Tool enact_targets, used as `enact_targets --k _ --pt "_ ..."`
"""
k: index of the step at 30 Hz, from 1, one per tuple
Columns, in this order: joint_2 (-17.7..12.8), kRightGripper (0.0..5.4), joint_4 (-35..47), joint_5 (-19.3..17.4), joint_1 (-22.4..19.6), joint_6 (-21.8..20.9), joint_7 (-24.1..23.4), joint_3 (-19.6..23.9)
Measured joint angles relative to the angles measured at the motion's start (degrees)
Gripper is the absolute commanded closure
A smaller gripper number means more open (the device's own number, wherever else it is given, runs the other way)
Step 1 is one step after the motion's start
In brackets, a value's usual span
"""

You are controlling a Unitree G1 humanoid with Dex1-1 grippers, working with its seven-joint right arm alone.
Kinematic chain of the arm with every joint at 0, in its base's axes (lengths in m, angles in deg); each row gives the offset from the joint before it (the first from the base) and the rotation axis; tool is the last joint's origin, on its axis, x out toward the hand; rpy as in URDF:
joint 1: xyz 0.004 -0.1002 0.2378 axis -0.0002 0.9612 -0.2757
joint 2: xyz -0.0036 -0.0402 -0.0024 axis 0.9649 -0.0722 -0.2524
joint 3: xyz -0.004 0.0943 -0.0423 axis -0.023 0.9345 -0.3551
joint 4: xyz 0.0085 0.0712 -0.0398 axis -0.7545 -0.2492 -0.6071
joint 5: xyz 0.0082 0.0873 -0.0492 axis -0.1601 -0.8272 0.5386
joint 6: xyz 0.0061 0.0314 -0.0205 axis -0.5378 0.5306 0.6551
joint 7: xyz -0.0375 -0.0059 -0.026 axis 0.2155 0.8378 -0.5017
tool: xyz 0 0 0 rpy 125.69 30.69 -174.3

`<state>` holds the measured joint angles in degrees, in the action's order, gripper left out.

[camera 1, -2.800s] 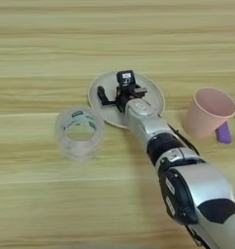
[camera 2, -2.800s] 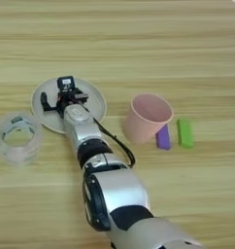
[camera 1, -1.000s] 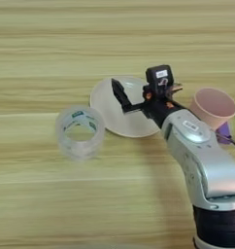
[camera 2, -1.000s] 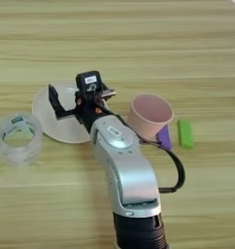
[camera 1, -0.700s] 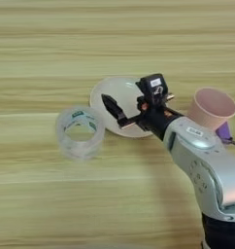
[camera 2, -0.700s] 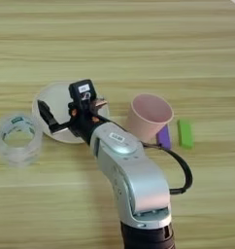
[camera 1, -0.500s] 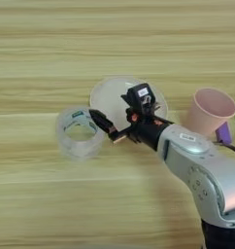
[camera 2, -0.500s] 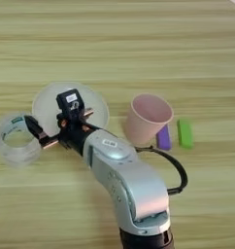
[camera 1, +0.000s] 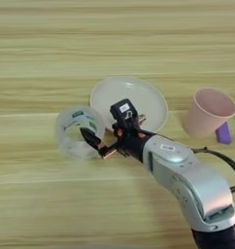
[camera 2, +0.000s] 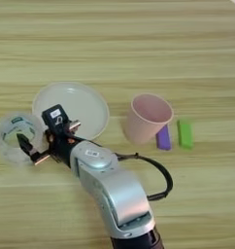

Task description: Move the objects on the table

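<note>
**A:** Where did the right gripper (camera 1: 96, 146) stand at that moment?

**B:** It reached leftward at the near right side of the clear tape roll (camera 1: 79, 131). One black finger (camera 1: 89, 137) lay over the roll's near right rim, its tip pointing into the opening. The other finger, with an orange-brown part, sat over the plate's near edge. So the fingers were wide open. Whether the first actually pressed on the wall, I could not tell.

**A:** And the containers?

**B:** The pale round plate (camera 1: 143, 99) lay just behind the gripper, touching or nearly touching the roll's right side. Its dish held nothing; only the gripper's other black finger stood in front of its near edge. The pink cup (camera 2: 146, 118) stood upright, well to the right of the gripper, and its inside showed nothing either. Inside the tape roll, green print showed on the inner wall, and bare table (camera 1: 51, 44) showed through the hole.

**A:** Anything past the cup?

**B:** A small purple block (camera 2: 163, 137) lay against the cup's right base. The bright-green block (camera 2: 185, 134) lay just beside it, farther right, farthest from the gripper. The silver forearm (camera 2: 112, 187) ran from the bottom edge up and left to the gripper.
</note>
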<state>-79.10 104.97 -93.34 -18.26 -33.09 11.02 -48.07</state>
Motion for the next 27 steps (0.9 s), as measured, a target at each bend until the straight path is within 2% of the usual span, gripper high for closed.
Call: enact_targets --k 8,18,27 --pt "0.4 0.03 -3.3 0.7 -1.1 -2.3 -0.3 0.7" --pt "-0.4 0.03 -4.4 1.8 -2.3 -1.9 0.0 -0.4" --pt "-1.4 1.01 -4.3 1.8 -4.6 1.6 1.8 -1.0"
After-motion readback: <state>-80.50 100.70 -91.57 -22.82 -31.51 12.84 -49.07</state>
